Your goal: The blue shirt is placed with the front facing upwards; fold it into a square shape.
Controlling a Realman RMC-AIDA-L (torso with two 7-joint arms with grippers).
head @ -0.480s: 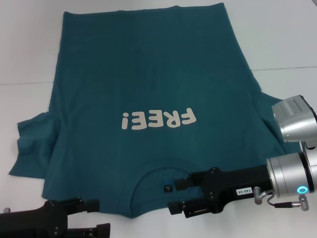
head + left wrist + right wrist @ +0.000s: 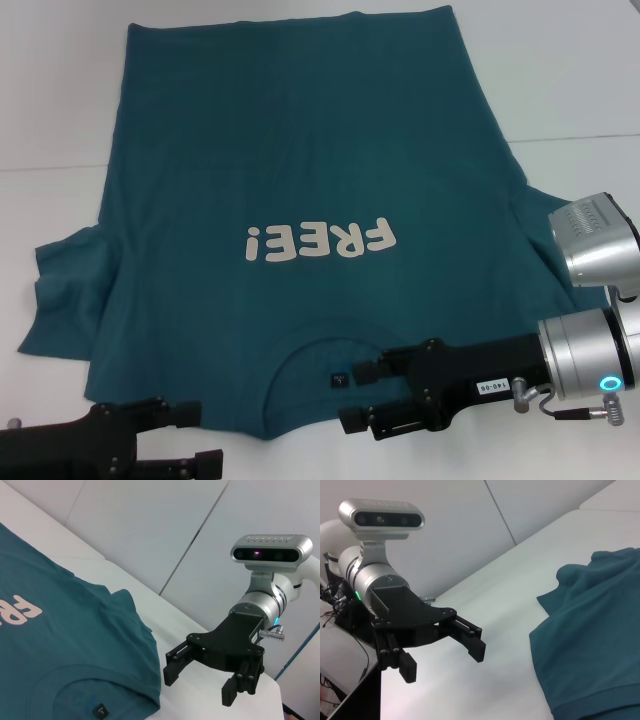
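The white table (image 2: 560,70) bears the blue shirt (image 2: 300,160).

The shirt (image 2: 300,170) bears off-white rounded letters reading "FREE!" (image 2: 320,241) across the chest; in the head view they stand upside down, and the left wrist view catches only the start of the word at its edge. A small white sticker (image 2: 494,386) on the right gripper's (image 2: 360,395) black body carries dark print that looks like "140-06", though it is too small to be sure. The dark tag (image 2: 339,380) inside the collar has a pale mark that cannot be read.
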